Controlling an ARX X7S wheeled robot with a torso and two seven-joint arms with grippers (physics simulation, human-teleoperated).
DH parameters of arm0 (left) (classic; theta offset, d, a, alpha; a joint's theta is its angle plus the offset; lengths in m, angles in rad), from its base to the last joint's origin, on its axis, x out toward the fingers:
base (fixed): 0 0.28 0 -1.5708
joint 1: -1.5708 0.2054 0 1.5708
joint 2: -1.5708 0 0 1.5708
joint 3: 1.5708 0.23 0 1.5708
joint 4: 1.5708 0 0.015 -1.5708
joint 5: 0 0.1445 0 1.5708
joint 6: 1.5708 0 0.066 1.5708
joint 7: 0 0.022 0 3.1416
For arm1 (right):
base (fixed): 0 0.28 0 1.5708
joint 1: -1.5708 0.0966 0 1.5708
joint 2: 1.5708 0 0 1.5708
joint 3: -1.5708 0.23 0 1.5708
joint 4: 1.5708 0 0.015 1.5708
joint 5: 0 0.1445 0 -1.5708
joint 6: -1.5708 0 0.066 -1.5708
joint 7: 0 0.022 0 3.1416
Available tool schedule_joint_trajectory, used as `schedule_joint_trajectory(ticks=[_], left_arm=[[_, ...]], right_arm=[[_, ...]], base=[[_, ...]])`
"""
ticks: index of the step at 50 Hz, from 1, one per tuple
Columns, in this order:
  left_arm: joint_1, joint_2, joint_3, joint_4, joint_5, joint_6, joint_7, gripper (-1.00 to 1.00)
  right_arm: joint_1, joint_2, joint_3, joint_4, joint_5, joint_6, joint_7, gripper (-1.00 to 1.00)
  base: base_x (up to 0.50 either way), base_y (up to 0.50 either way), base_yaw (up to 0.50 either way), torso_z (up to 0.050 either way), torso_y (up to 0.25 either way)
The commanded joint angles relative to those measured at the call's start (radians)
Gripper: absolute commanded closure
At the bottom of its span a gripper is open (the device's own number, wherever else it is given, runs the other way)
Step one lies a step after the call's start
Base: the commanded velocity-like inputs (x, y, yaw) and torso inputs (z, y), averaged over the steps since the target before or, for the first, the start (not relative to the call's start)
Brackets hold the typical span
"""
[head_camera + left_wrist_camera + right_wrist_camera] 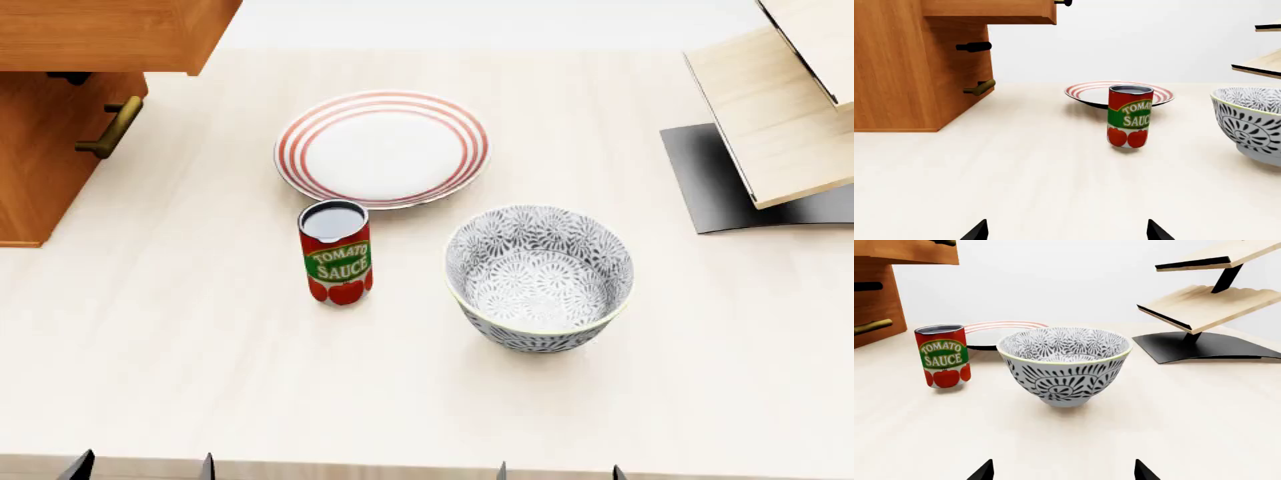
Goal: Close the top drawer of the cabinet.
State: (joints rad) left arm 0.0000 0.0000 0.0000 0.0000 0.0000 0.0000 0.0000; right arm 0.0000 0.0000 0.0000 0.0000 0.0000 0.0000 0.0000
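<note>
Tomato can (pixel 336 251) beside patterned bowl (pixel 539 277)

A: Where does the head view sit?

B: High above the table (pixel 160 330), looking steeply down. The can (pixel 335 251), bowl (pixel 539 277) and plate (pixel 382 148) lie mid-frame, the cabinet (pixel 47 150) at its left edge.

A: And the wrist views?

B: Both are low, near table level, facing forward. The left one meets the can (pixel 1129 116) and cabinet (pixel 914 70) — the right one sits close to the bowl (pixel 1064 365), rack (pixel 1201 305) beyond. All three share can, bowl and plate.
</note>
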Motion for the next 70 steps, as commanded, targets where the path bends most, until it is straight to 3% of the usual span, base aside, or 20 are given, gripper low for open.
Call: schedule_joint_trajectory(ticks=[1, 19, 27, 34, 43, 47, 53, 54, 60, 65, 70], left_arm=[[0.001, -0.014, 0.021, 0.008, 0.000, -0.007, -0.021, -1.00], [-0.042, -0.066, 0.067, -0.056, -0.066, 0.041, -0.043, -1.00], [-0.104, -0.077, 0.075, -0.138, -0.065, 0.079, -0.058, -1.00], [-0.148, -0.091, 0.075, -0.182, -0.091, 0.079, -0.047, -1.00], [-0.150, -0.133, 0.089, -0.168, -0.116, 0.080, -0.004, -1.00], [-0.126, -0.147, 0.097, -0.084, -0.114, 0.031, -0.011, -1.00], [-0.122, -0.167, 0.107, 0.179, -0.147, -0.192, -0.028, -1.00], [-0.152, -0.181, 0.139, 0.283, -0.119, -0.307, -0.040, -1.00], [-0.369, -0.221, 0.296, 0.408, 0.097, -0.585, -0.076, -1.00], [-0.662, -0.217, 0.473, 0.292, 0.267, -0.697, -0.050, -1.00], [-0.728, -0.198, 0.490, 0.246, 0.268, -0.716, -0.034, -1.00]], right_arm=[[-0.001, 0.028, -0.035, -0.005, 0.028, 0.002, 0.036, -1.00], [0.042, 0.052, -0.049, 0.019, 0.089, -0.016, 0.102, -1.00], [0.106, 0.085, 0.047, -0.221, 0.235, 0.173, 0.157, -1.00], [0.270, 0.105, 0.116, -0.325, 0.313, 0.361, 0.261, -1.00], [0.280, 0.068, 0.154, -0.365, 0.318, 0.353, 0.363, -1.00], [0.279, 0.057, 0.176, -0.401, 0.324, 0.369, 0.422, -1.00], [0.277, 0.064, 0.198, -0.448, 0.365, 0.417, 0.465, -1.00], [0.279, 0.065, 0.202, -0.461, 0.381, 0.435, 0.471, -1.00], [0.284, 0.077, 0.196, -0.492, 0.408, 0.472, 0.489, -1.00], [0.295, 0.086, 0.188, -0.500, 0.420, 0.492, 0.502, -1.00], [0.296, 0.094, 0.177, -0.495, 0.421, 0.488, 0.509, -1.00]], base=[[0.00, 0.00, 0.00, 0.000, 0.000], [0.00, 0.00, 0.00, 0.000, 0.000], [0.00, 0.00, 0.00, 0.000, 0.000], [0.00, 0.00, 0.00, 0.000, 0.000], [0.00, 0.00, 0.00, 0.000, 0.000], [0.00, 0.00, 0.00, 0.000, 0.000], [0.00, 0.00, 0.00, 0.000, 0.000], [0.00, 0.00, 0.00, 0.000, 0.000], [0.00, 0.00, 0.00, 0.000, 0.000], [0.00, 0.00, 0.00, 0.000, 0.000], [0.00, 0.00, 0.00, 0.000, 0.000]])
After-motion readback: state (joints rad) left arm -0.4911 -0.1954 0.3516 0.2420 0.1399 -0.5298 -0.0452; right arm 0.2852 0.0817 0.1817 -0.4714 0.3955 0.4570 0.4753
